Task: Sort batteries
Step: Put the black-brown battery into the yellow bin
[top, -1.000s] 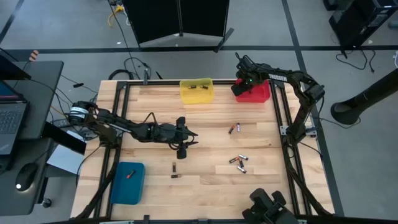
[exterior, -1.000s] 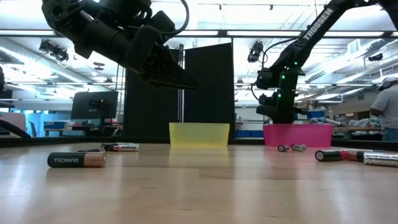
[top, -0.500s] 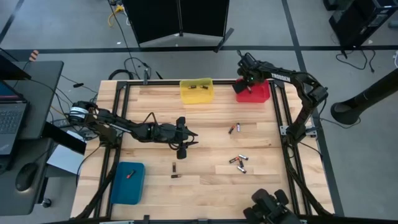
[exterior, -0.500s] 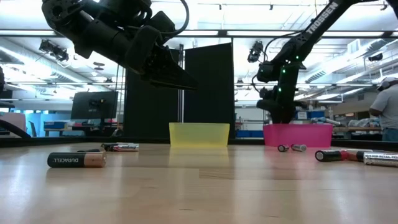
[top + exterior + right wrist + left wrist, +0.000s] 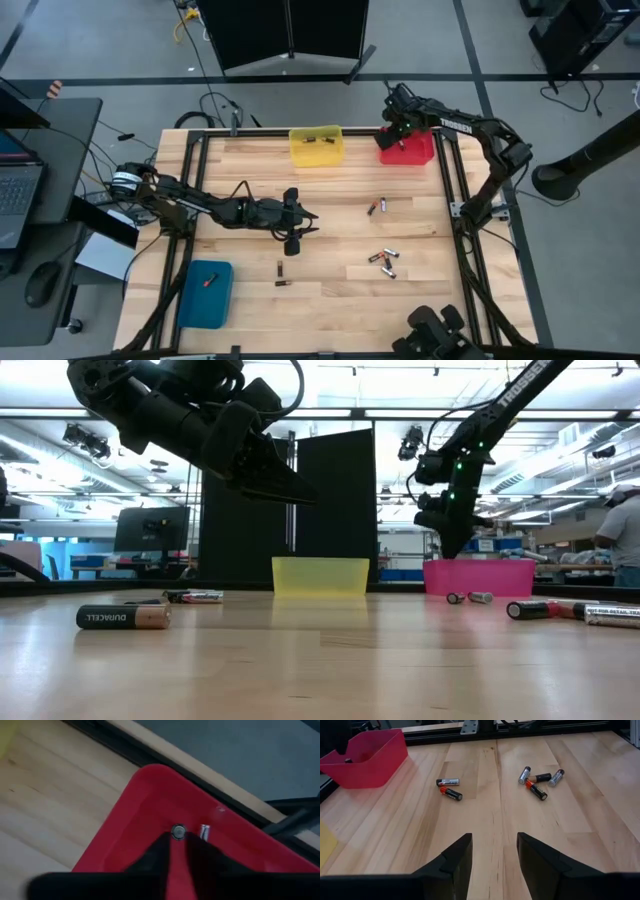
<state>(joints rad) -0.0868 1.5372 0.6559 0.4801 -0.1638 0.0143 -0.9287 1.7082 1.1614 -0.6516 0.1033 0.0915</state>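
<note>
Batteries [image 5: 178,831] lie in the red bin [image 5: 135,820], just beyond the right gripper's [image 5: 178,851] jaws.

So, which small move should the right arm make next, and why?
Probably rise from the red bin and head toward the loose batteries: the right end effector hangs over that bin, while several cells lie unsorted on the table.

The right gripper [image 5: 397,124] has been raised slightly above the red bin [image 5: 415,150], and its fingers [image 5: 159,851] have been narrowed.
</note>
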